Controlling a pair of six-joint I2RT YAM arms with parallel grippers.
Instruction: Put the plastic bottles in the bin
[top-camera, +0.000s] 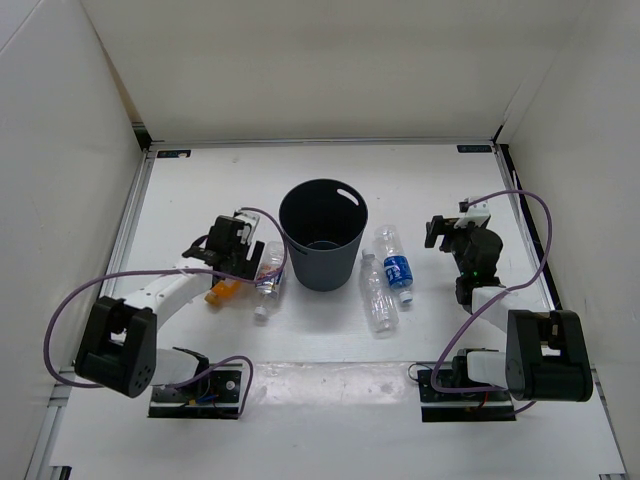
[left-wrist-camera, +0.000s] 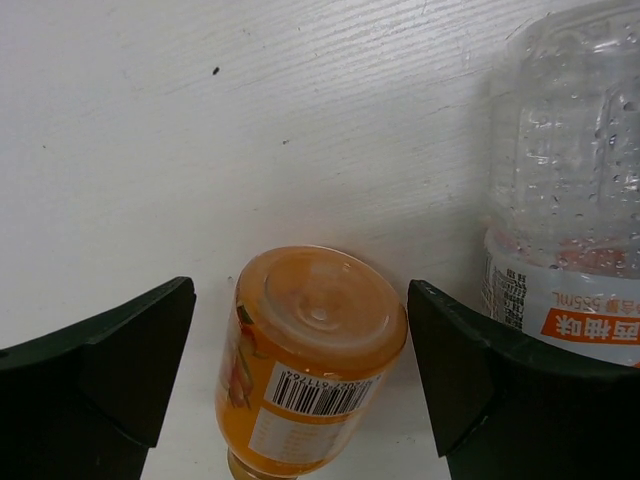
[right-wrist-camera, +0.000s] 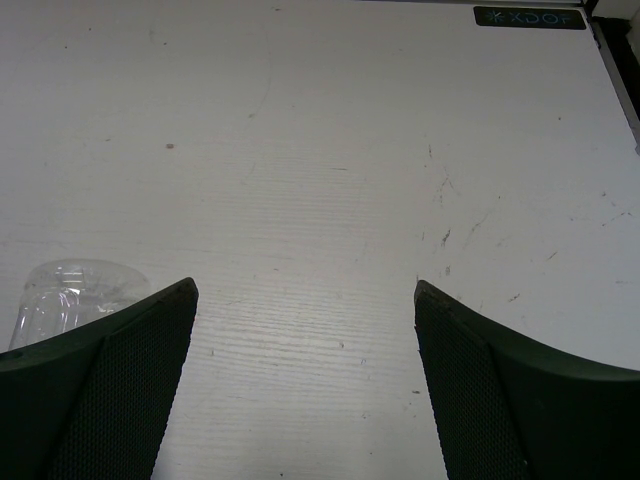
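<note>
Plastic bottles: four in all, flat on the table, none yet in the bin.

Nearest the bases, between 4 and 5 o'clock from the bin: a plain clear bottle.

At 8 o'clock from the bin: the orange bottle, on its side with its base end toward the left wrist camera. Lying between the spread fingers of the left gripper, touching neither, a shade closer to the right-hand one.

Just beside it, at 3 o'clock in the left wrist view: the multicoloured-label bottle, close against the outside of the right-hand finger. Contact or a slim gap, impossible to tell. Height of the fingertips above the table likewise unclear.

A little farther, at 4 o'clock from the bin: the blue-label bottle, close beside the plain one.

Farther out, at 3 o'clock from the bin: the right gripper, fingers wide apart over bare table, pinching nothing. Probably the blue-label bottle's base peeking in at its 8 o'clock.

Step in hand, by the look of it: the grasp of the orange bottle.
- Keep the fingers wide while settling low around the body.
- Nudge slightly toward 3 o'clock to centre.
- Avoid shoving the neighbouring clear bottle.
- Close squarely across the round middle, not the tapering neck, to guard against a slick squirt-out.
- Lift well above the rim, taller than any bottle, before swinging toward 2 o'clock.
- Release only over the open mouth.
</note>
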